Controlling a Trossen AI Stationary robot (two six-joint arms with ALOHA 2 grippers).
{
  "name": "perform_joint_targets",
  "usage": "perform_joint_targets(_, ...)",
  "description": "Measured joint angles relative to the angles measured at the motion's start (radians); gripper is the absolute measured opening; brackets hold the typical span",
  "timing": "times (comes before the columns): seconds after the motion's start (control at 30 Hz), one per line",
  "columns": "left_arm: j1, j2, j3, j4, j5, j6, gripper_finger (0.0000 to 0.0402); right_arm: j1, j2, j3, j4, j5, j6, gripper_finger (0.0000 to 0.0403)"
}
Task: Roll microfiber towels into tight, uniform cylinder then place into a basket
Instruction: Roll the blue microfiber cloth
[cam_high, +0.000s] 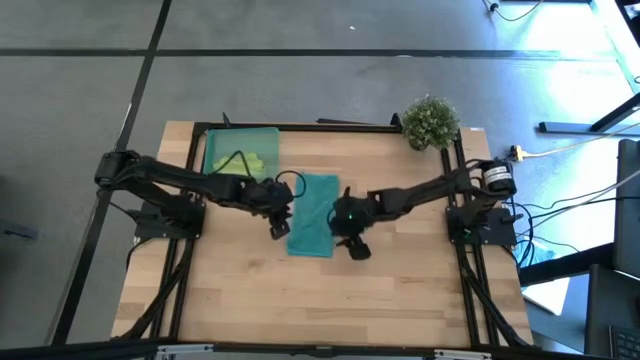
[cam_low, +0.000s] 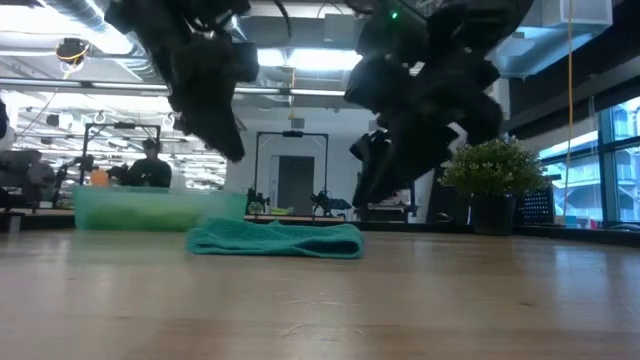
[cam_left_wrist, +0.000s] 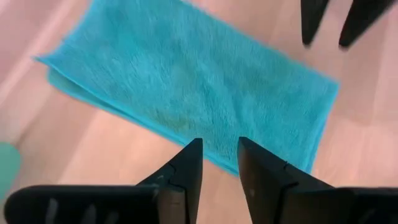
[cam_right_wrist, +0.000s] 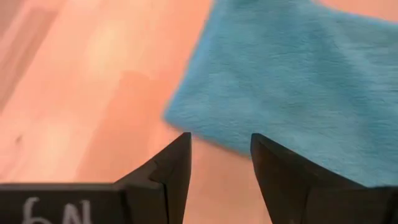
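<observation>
Flanking the folded teal towel (cam_high: 313, 215): left hand (cam_high: 280, 226) narrow, right hand (cam_high: 354, 246) wide; basket (cam_high: 240, 152), potted plant (cam_high: 431, 122) behind

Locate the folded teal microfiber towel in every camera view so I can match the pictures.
High view: the folded teal microfiber towel lies at table centre, between both grippers.
Low view: a low flat heap on the wood, just right of the translucent green plastic basket.
Left wrist view: it fills the middle, beyond the left gripper.
Right wrist view: one corner shows, beyond the right gripper.
Shared landmark: the light wooden tabletop.
</observation>
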Motion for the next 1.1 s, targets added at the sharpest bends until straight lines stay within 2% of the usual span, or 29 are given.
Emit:
perform_joint_targets(0.27,0.0,-0.077,0.0,-0.021,-0.016,0.007,0.0096,0.055,0.066,0.0,0.088,0.013,-0.028,0.0167)
perform_joint_targets(0.4,0.0,-0.08,0.0,-0.024,-0.016,0.007,0.0096,0.054,0.081,0.0,0.118,-0.003,-0.063,0.0167)
perform_joint_targets(0.57,0.0,-0.08,0.0,-0.025,-0.016,0.007,0.0096,0.054,0.081,0.0,0.126,0.042,-0.107,0.0167)
perform_joint_targets(0.83,0.0,-0.08,0.0,-0.027,-0.016,0.008,0.0096,0.067,0.134,0.001,0.164,-0.002,-0.112,0.0167)
perform_joint_targets(1.0,0.0,-0.08,0.0,-0.029,-0.017,0.008,0.0096,0.071,0.182,0.006,0.199,0.07,-0.105,0.0166)
perform_joint_targets(1.1,0.0,-0.08,0.0,-0.031,-0.017,0.008,0.0096,0.073,0.195,0.006,0.202,0.114,-0.086,0.015)
